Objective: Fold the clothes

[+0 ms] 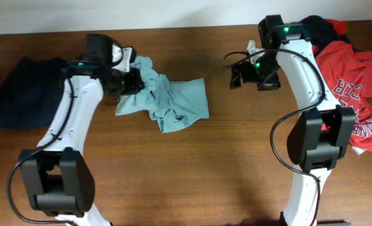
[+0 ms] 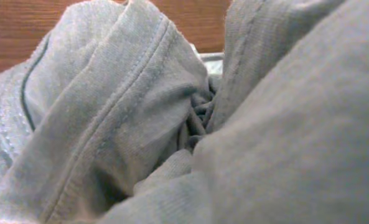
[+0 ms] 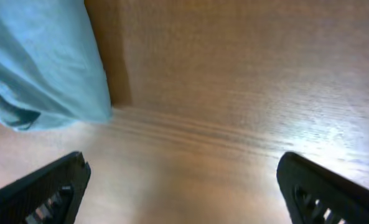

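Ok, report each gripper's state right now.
Left gripper: cannot tell, jaws buried in the light blue shirt.
Right gripper: open, holding nothing.

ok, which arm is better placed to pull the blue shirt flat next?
Left, likely. The left claw is buried in the shirt's bunched edge, cloth filling its wrist view. The right claw hangs open over bare table, apart from the shirt.

I see a pale teal shirt at centre, navy cloth at nine o'clock, red shirt with white lettering at three o'clock, brown wood-grain table.
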Robot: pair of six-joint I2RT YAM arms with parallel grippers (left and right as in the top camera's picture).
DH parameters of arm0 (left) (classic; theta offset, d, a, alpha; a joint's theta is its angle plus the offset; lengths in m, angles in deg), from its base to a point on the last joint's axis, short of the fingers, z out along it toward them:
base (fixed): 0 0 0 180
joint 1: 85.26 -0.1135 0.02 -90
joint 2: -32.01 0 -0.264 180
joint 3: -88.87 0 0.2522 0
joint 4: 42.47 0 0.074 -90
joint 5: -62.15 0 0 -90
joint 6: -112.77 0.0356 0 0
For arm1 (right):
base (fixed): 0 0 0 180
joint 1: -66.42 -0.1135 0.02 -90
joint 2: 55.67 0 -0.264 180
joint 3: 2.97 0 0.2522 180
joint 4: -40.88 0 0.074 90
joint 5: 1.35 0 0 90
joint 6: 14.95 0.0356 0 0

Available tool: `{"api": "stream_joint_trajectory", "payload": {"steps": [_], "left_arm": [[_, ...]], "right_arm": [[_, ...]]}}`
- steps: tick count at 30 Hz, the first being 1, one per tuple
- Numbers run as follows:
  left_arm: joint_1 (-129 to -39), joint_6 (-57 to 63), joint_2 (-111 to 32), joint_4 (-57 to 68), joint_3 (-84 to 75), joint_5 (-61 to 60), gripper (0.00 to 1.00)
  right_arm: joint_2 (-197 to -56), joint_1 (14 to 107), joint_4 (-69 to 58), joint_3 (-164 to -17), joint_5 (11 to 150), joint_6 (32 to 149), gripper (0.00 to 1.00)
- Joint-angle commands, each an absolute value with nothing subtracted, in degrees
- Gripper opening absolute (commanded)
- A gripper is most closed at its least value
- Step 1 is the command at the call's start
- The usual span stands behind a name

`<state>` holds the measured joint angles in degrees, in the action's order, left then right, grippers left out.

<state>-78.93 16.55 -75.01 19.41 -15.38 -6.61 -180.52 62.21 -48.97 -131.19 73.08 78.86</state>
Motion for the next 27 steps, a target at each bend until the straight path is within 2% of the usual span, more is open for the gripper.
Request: {"api": "stream_joint_trajectory", "payload": {"steps": [1,12,19,20,22,25,26,27], "left_arm": [[-76.0,15.52,-73.5,18.44,-16.35,-10.35,0.01],[-65.99,15.52,-73.92,14.53,-16.35,-22.48,0.01],[-62.43,15.5,-75.91,11.82,-16.35,-23.18,0.01],[-62.19,15.5,-76.28,11.82,-16.35,-23.18,0.08],[-61.77,15.52,-77.13,11.8,-16.35,-23.18,0.35],[-61.31,15.52,-77.92,11.3,-16.35,-23.07,0.87],[-61.11,15.55,-77.98,11.01,-16.35,-22.7,0.99],[-60.96,15.52,-77.98,10.77,-16.35,-22.68,0.99]], "right_arm": [[-179.78,61.92,-47.64,-128.43,70.52,78.32,1.0],[-179.78,61.95,-45.85,-126.03,68.36,78.27,1.0],[-179.76,62.01,-45.06,-126.16,64.58,78.25,0.99],[-179.67,62.01,-45.02,-126.2,64.6,78.25,0.99],[-179.65,62.03,-45.04,-126.44,64.58,78.25,0.99],[-179.65,62.49,-45.02,-127.3,63.09,78.25,0.99],[-179.65,62.89,-45.02,-127.89,62.37,78.25,1.0],[-179.65,63.41,-45.02,-128.56,61.71,78.27,0.99]]}}
